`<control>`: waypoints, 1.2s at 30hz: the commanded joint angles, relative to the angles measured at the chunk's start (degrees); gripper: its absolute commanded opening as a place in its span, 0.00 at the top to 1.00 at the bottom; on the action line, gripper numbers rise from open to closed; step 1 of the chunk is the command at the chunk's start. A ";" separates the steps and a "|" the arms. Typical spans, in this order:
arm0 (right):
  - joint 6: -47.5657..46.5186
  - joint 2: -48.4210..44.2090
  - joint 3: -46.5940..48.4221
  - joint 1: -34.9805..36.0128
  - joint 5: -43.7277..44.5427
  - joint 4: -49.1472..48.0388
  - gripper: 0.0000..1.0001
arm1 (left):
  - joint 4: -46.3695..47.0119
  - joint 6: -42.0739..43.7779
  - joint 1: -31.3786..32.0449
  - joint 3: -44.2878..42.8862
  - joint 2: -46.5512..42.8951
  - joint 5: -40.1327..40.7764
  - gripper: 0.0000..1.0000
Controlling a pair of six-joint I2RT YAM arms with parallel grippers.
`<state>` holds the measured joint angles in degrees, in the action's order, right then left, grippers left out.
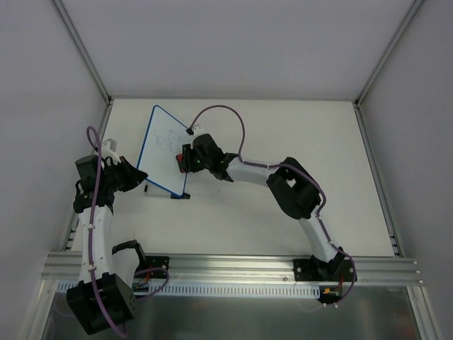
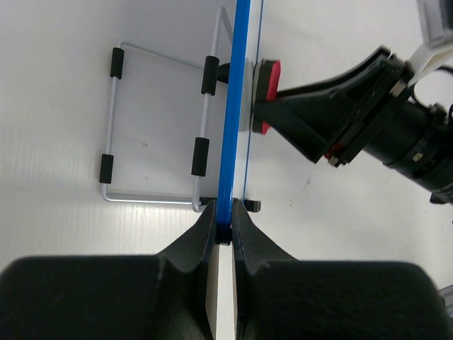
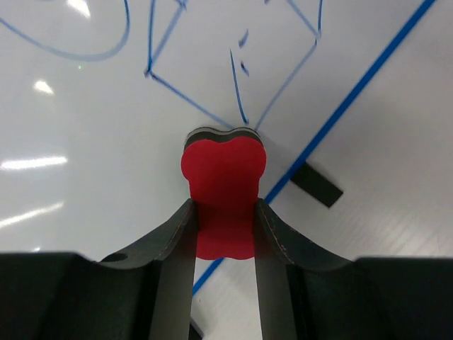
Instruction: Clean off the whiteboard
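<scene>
Against whiteboard (image 1: 164, 152), eraser (image 3: 223, 170) gripped by right end effector (image 3: 224, 205), left end effector (image 2: 224, 212) clamping rim

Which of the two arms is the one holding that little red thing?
The right gripper: it is shut on the red eraser, pressed against the drawn face of the whiteboard. The left gripper only clamps the whiteboard's blue rim.

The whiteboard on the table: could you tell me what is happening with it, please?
The left arm's fingers clamp the whiteboard by its blue edge. The right arm's fingers grip a red eraser pressed against the board's face, beside the blue doodles. Those are not wiped yet.
</scene>
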<state>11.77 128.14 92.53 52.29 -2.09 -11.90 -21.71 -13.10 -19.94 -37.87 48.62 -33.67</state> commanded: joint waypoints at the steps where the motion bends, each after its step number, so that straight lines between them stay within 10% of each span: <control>1: 2.38 -0.86 -7.78 5.62 -1.78 -0.12 1.00 | -4.48 5.10 0.78 0.78 0.25 -0.08 1.00; 36: -0.52 -16.31 -15.00 11.70 -3.98 -6.47 1.00 | -4.65 4.41 0.78 -0.01 -0.72 -0.08 1.00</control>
<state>11.33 118.80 79.64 61.73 -0.45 -14.44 -21.23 -11.40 -19.92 -38.22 47.83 -34.02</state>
